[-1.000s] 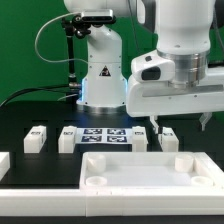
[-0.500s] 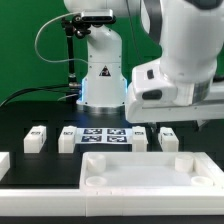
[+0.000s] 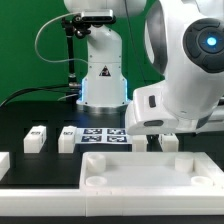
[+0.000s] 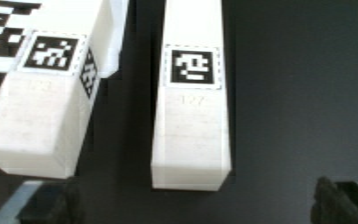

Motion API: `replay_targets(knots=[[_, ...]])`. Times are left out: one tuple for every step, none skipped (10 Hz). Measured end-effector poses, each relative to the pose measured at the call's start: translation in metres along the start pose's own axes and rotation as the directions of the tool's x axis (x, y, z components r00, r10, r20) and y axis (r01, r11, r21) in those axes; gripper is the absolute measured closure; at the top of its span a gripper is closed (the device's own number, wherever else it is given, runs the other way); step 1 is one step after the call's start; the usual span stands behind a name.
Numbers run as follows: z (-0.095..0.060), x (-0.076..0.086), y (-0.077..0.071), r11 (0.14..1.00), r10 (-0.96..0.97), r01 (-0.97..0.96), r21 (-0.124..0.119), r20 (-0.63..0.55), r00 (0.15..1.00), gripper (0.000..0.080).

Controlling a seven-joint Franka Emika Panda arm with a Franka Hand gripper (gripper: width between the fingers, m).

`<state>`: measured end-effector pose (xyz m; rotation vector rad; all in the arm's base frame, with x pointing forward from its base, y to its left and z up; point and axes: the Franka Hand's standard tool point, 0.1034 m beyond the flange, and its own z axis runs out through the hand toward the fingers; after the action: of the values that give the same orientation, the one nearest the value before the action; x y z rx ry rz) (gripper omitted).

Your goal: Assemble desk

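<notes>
Green backdrop [image 3: 20, 50] | black table [image 3: 12, 128] | end effector [image 4: 194, 206] wide open, empty, above white leg [image 4: 194, 100]

Large white plastic rimmed desk panel [image 3: 150, 178] lay foremost on black table [image 3: 15, 135]. Behind it, in a row: white square post leg [image 3: 36, 139] at exterior view's left, second leg [image 3: 68, 140] beside it, flat white marker board [image 3: 103, 137] midway, two more legs right.
</notes>
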<state>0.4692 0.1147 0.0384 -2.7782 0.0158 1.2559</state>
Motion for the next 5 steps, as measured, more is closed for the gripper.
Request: replay_targets(knots=[[0.001, 0.0, 0.0, 1.0, 0.0, 0.0, 0.0, 0.001, 1.0, 0.015], [0.01, -0.002, -0.001, 1.0, 0.016, -0.016, -0.001, 0.021, 1.0, 0.015], [0.022, -0.002, -0.004, 1.0, 0.02, -0.019, -0.009, 0.043, 0.999, 0.015], [0.03, -0.001, -0.005, 1.0, 0.02, -0.02, -0.01, 0.053, 0.998, 0.015], [0.039, 0.0, -0.006, 1.0, 0.019, -0.018, -0.014, 0.054, 0.998, 0.015]])
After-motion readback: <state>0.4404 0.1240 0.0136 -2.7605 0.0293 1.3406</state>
